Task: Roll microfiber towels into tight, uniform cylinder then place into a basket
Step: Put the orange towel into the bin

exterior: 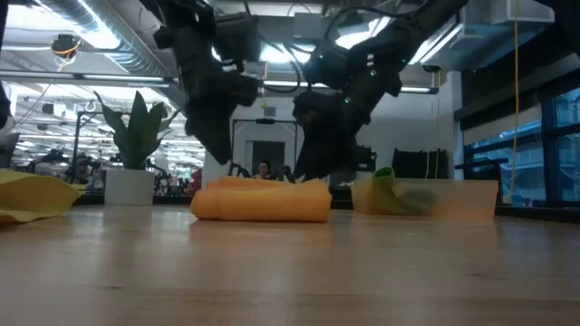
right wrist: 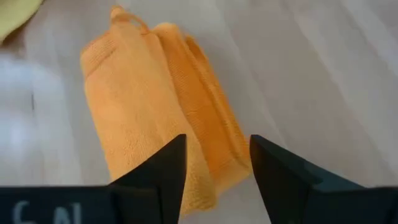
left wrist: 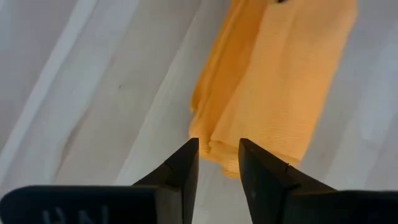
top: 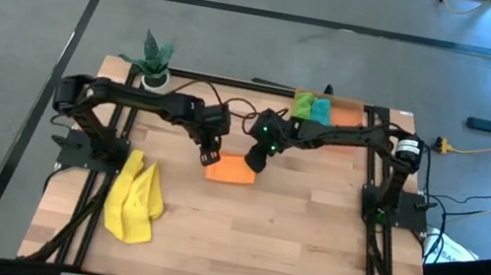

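The orange towel lies on the table as a loose, flattened roll. My left gripper is open over the roll's left end. My right gripper is open over its right end. The yellow towel lies crumpled at the near left. The green towel and the teal towel lie in the orange basket at the far right. My left gripper points down with its fingertips above the roll's left end; they do not touch it. My right gripper points down with its fingertips astride the roll's right end; I cannot tell whether they touch it.
A small potted plant stands at the far left corner. The basket stands close behind the right arm. Bare wood stretches across the near half of the table, right of the yellow towel.
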Action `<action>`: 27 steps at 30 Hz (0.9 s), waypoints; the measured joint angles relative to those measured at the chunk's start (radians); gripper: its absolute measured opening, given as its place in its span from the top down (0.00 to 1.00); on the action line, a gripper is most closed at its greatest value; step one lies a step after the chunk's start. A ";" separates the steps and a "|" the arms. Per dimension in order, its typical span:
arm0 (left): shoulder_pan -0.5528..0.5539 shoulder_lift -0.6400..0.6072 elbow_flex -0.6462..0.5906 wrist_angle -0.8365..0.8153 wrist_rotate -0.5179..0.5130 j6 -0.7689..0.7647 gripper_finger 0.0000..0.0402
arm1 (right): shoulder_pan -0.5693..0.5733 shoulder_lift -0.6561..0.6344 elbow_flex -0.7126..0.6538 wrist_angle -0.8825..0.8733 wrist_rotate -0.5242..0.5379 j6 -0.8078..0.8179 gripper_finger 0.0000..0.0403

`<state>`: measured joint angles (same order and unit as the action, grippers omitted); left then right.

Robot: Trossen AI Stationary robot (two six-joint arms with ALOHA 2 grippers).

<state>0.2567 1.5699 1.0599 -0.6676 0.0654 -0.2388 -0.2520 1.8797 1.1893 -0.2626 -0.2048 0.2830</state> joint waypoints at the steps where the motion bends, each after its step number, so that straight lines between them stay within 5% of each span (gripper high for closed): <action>1: -0.004 -0.010 0.000 0.000 0.000 0.012 0.74 | 0.000 0.000 0.014 -0.024 0.011 -0.009 0.56; 12: -0.127 -0.036 -0.010 0.010 0.031 0.215 0.75 | 0.120 0.000 0.111 -0.194 -0.032 -0.387 0.56; 17: -0.141 -0.024 -0.041 0.054 0.030 0.215 0.75 | 0.172 0.005 0.082 -0.094 0.070 -0.477 0.56; 27: -0.125 -0.023 -0.190 0.264 -0.005 0.197 0.75 | 0.158 0.063 0.005 0.099 0.055 -0.497 0.56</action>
<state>0.1319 1.5467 0.8697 -0.4035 0.0601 -0.0423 -0.0942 1.9426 1.1943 -0.1637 -0.1501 -0.2142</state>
